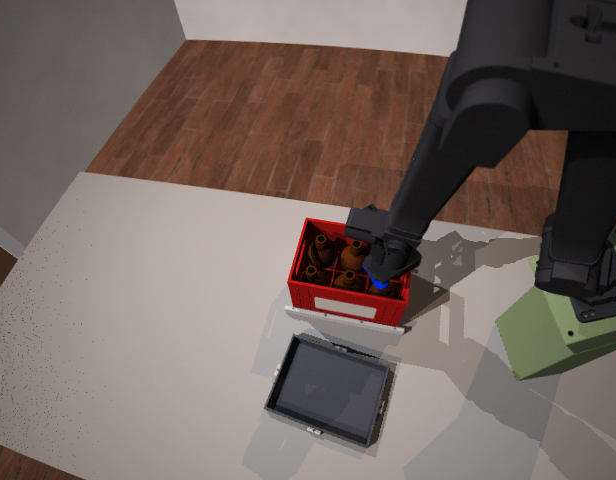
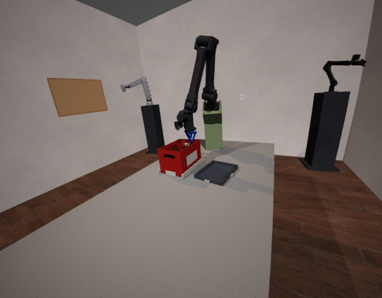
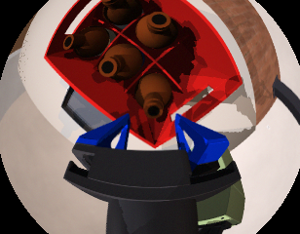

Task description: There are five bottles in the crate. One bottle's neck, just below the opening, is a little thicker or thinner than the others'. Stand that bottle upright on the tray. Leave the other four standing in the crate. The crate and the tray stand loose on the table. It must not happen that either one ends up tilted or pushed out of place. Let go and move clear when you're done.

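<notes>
A red crate (image 1: pixel 348 276) stands on the table and holds several brown bottles in its cells; it also shows in the exterior view (image 2: pixel 178 156) and in the wrist view (image 3: pixel 140 58). My gripper (image 1: pixel 380 279) with blue fingertips hovers over the crate's front right cell, open, above the neck of the bottle there (image 3: pixel 154 99). In the wrist view the fingertips stand either side of that bottle's opening, apart from it. The dark grey tray (image 1: pixel 329 388) lies empty in front of the crate.
A white rail (image 1: pixel 344 319) lies along the crate's front foot. My green base block (image 1: pixel 566 320) stands at the table's right. Two black pedestals with camera arms (image 2: pixel 325 128) stand on the floor beyond the table.
</notes>
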{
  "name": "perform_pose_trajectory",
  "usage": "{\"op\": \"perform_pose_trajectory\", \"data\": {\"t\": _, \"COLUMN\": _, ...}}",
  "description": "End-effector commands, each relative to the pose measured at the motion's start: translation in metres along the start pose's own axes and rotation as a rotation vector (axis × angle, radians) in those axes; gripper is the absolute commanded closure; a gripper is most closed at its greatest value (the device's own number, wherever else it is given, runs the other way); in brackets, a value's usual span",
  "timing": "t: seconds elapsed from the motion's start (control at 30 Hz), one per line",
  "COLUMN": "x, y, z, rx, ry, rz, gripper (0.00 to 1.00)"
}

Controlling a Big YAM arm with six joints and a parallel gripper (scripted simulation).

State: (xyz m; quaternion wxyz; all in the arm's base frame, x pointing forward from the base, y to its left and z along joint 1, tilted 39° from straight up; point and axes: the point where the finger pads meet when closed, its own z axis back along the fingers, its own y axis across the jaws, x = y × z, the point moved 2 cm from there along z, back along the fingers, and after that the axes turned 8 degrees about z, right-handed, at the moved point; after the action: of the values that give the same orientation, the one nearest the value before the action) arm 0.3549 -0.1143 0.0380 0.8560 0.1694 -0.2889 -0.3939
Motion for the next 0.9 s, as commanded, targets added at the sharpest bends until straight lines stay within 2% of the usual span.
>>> {"op": "perform_pose_trajectory", "data": {"t": 0.0, "x": -0.0005, "y": 0.0027, "z": -0.0023, "rx": -0.002, "ry": 0.009, "rz": -0.009, "gripper": 0.39}}
{"op": "perform_pose_trajectory", "data": {"t": 0.87, "x": -0.0046, "y": 0.0005, "z": -0.0019, "rx": 0.002, "ry": 0.002, "rz": -0.005, "gripper": 0.39}}
